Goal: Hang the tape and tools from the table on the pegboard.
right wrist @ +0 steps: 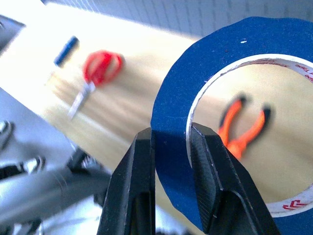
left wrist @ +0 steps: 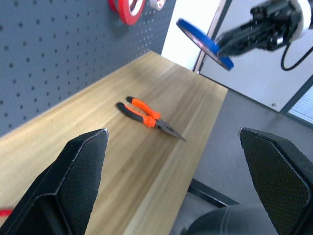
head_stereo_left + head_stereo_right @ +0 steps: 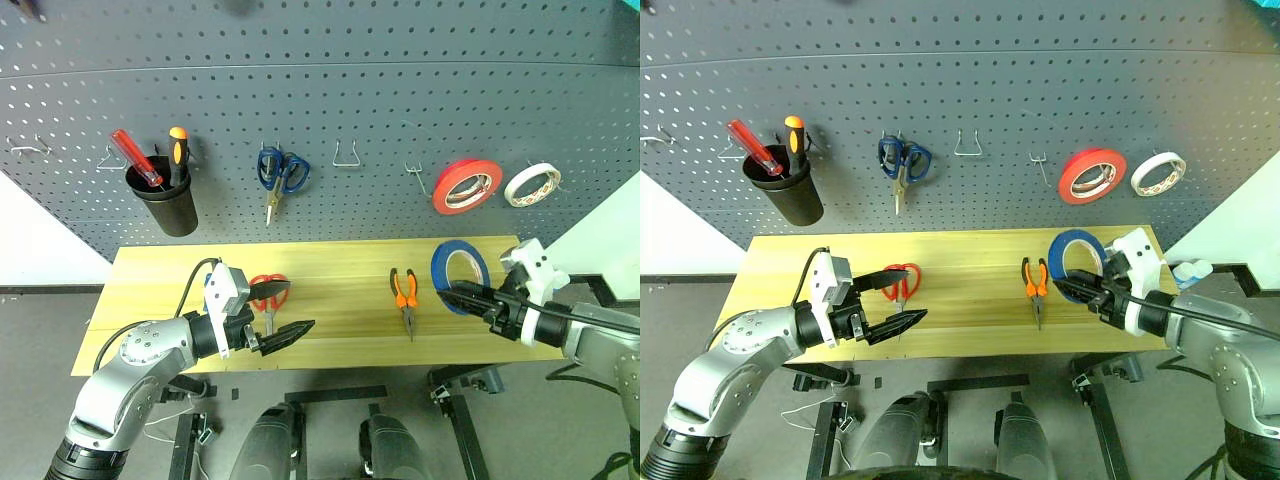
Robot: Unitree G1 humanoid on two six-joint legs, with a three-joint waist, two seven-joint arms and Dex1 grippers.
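1. The pegboard covers the far wall; it already carries blue-handled scissors, a red-orange roll, a white roll and a black cup of screwdrivers, with a bare hook between the scissors and the red-orange roll.
2. The tabletop lies near, below the board, with most of the tools on it.
3. The right hand pinches the tape by its rim, one finger inside the ring and one outside, holding it clear of the tabletop at the right end.
4. The left hand is spread wide and holds nothing, just near of the red-handled scissors.
5. The pliers lie flat, mid-tabletop, left of the tape.
6. The blue-handled screwdriver lies beside the scissors.
7. The step in hand looks like carrying the tape to the board; next the ring must be lifted far and slipped over a free hook.
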